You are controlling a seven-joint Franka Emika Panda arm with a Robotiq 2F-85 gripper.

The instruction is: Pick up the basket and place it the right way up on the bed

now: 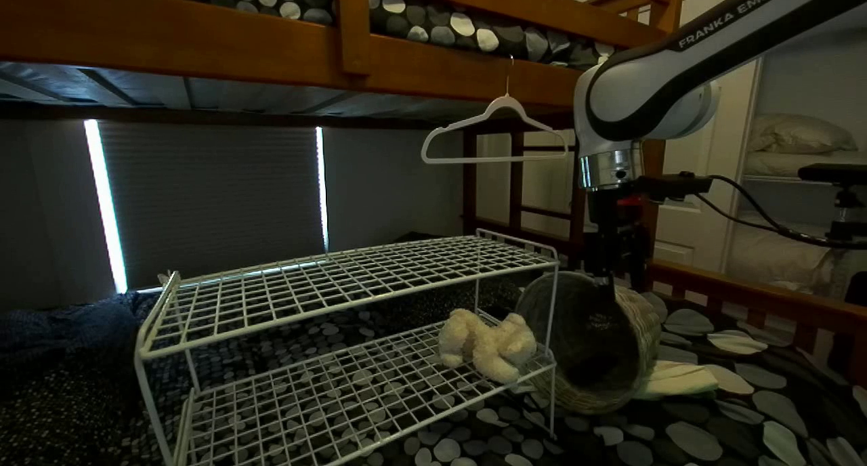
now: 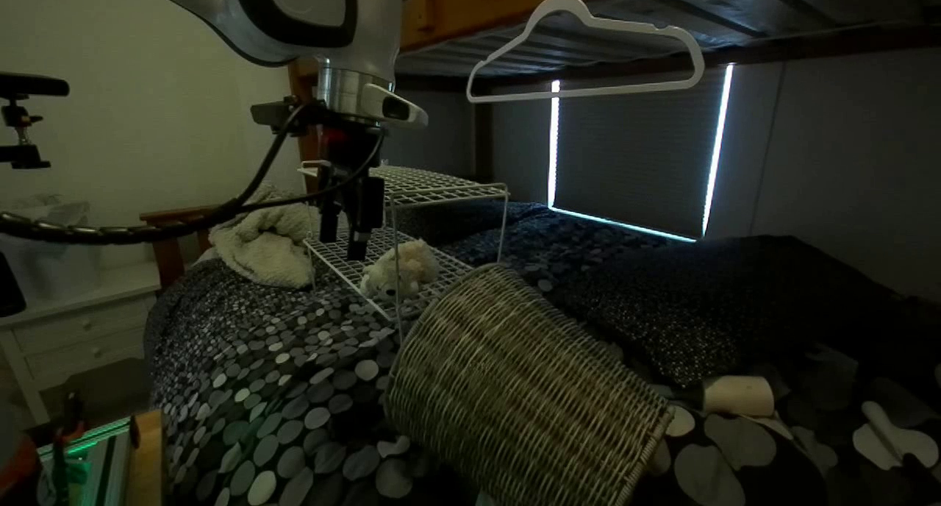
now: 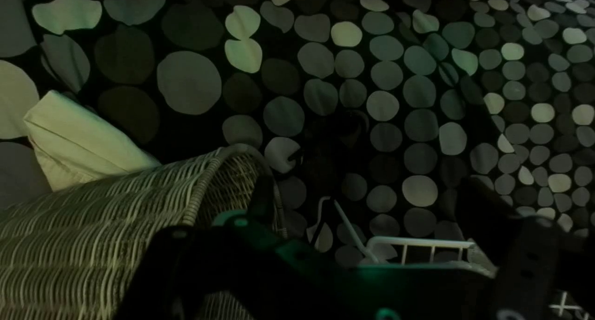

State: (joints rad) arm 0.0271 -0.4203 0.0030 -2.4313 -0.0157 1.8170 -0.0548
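Observation:
The grey-tan woven basket (image 1: 582, 357) lies on its side on the bed (image 1: 691, 439), its opening turned toward the white wire rack. In an exterior view its woven outer side (image 2: 522, 388) faces the camera; in the wrist view it (image 3: 93, 236) is at lower left. My gripper (image 1: 613, 286) points down near the basket's rim. An exterior view shows the gripper (image 2: 343, 245) apart from the basket. In the wrist view the dark fingers (image 3: 369, 185) are wide apart with nothing between them, and the left finger overlaps the basket's rim in the picture.
A white two-tier wire rack (image 1: 339, 309) stands beside the basket; it also shows in the wrist view (image 3: 418, 240). A cream plush toy (image 1: 484, 344) sits on its lower shelf. A white hanger (image 2: 588, 93) hangs from the upper bunk. A cream cloth item (image 3: 83, 143) lies by the basket.

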